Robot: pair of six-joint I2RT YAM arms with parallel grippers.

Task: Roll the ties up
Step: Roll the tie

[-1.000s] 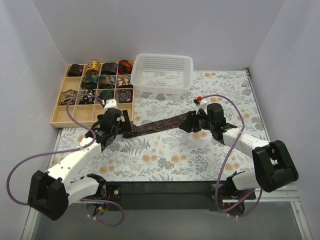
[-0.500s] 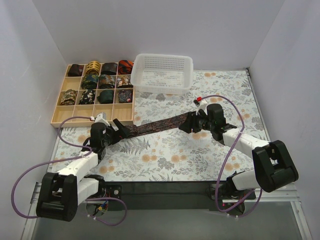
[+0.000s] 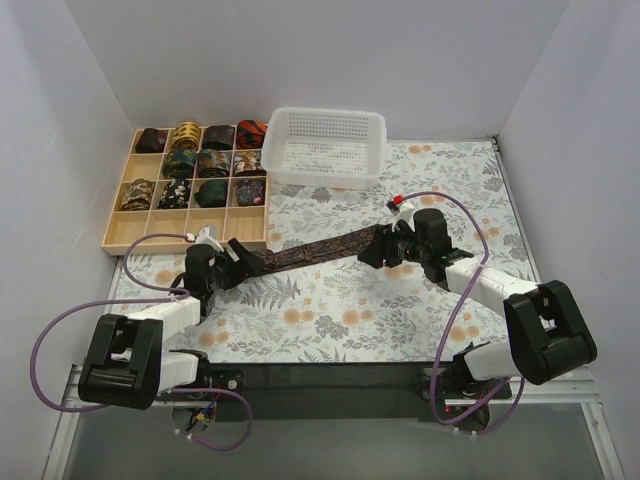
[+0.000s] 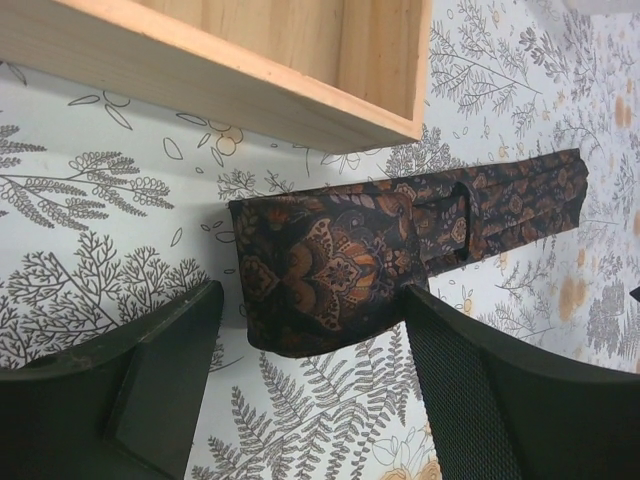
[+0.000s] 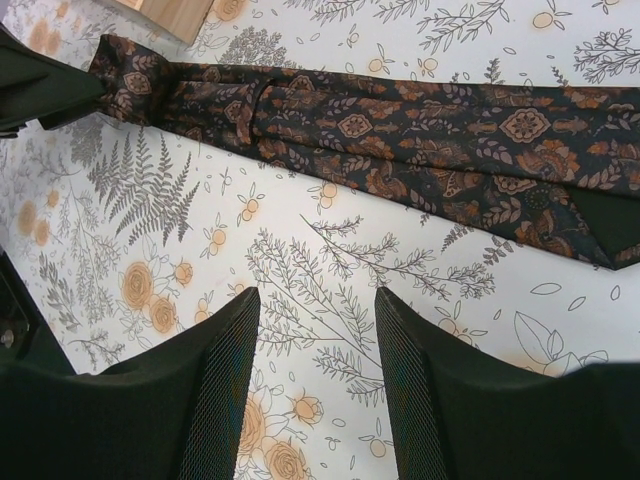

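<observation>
top: high, rear | wrists: close, downward | shared: tie [image 3: 315,250]

From overhead, I lose the long dark brown patterned fabric tie [image 3: 310,252] under the right gripper [image 3: 372,250]; my right wrist camera cuts it off at the right edge.

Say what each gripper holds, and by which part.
Nothing is held. The dark brown patterned fabric necktie lies loose: the left gripper stands open around its folded end, the right gripper open beside it.
</observation>
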